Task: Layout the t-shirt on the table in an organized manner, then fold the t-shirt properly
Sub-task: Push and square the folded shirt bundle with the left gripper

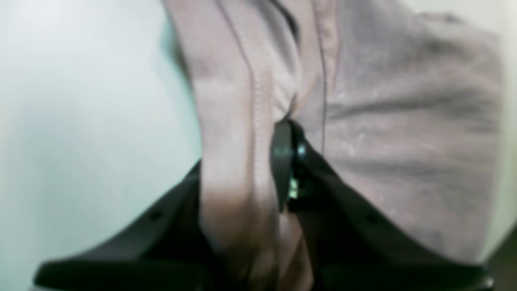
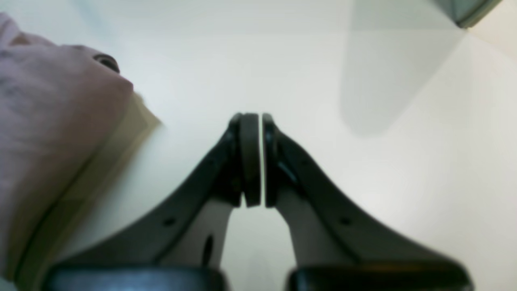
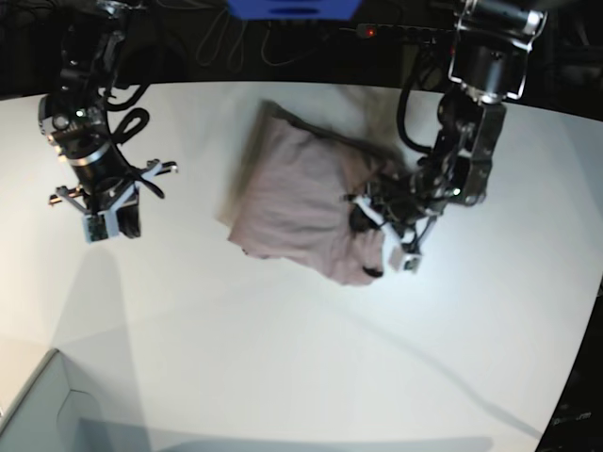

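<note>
Scene: a white table (image 3: 283,358) seen from above, with 2 robot arms and 1 t-shirt (image 3: 297,202).
T-shirt: dusty pink, bunched and wrinkled, lying near the middle of the table toward its far edge, closer to the left arm than to the right one.
T-shirt edges: blurred in the overhead view, so the exact outline is hard to make out.
Left gripper (image 1: 288,161): at the shirt's edge nearest that arm (on the right side of the overhead view), its black fingers pinched together on a fold of the pink cloth.
Left wrist view: a stitched hem runs down the cloth just beside the closed fingertips, and wrinkled fabric fills most of the frame, with white table at the left.
Right gripper (image 2: 261,159): well apart from the shirt, over bare table, fingers pressed nearly together with only a thin sliver of light between the pads, and nothing held.
Right wrist view: the shirt shows only at the far left edge of the frame.
Grey box (image 3: 38,410): its corner sits at the near corner of the table, on the right arm's side.
</note>
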